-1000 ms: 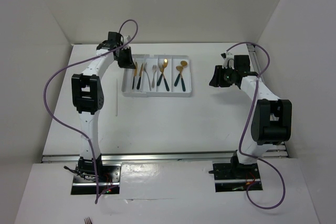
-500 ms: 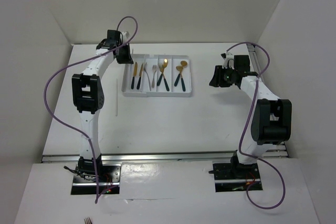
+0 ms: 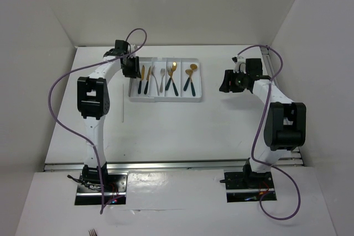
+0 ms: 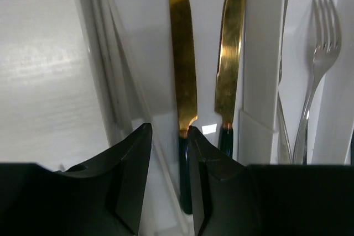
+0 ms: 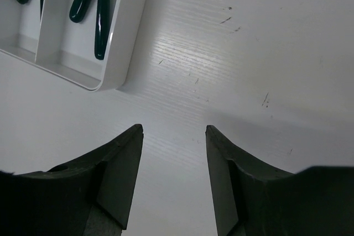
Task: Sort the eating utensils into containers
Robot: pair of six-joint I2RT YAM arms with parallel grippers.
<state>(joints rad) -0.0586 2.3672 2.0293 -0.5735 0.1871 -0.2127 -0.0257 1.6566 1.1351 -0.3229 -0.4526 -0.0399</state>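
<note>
- Letting go is the change: the left gripper (image 4: 168,132), pinched shut a second ago, now has its jaws slightly parted over the leftmost compartment of the tray (image 3: 166,99) and grips nothing.
- The gold knife (image 4: 182,64) lies flat in that compartment beside a second knife (image 4: 231,53), so I judge it delivered.
- The right gripper (image 5: 174,131) has widened a little and hangs spread and empty over bare table, right of the tray.
- The right knife's handle end is hidden under the left gripper's fingers, and the tray's left wall is blurred in the wrist view.
- A thin pale stick (image 3: 123,109) left of the tray cannot be identified.
- Fork tines (image 3: 93,231), well nearer than the tray, are cut off by the frame edge; sorting may not be finished.
</note>
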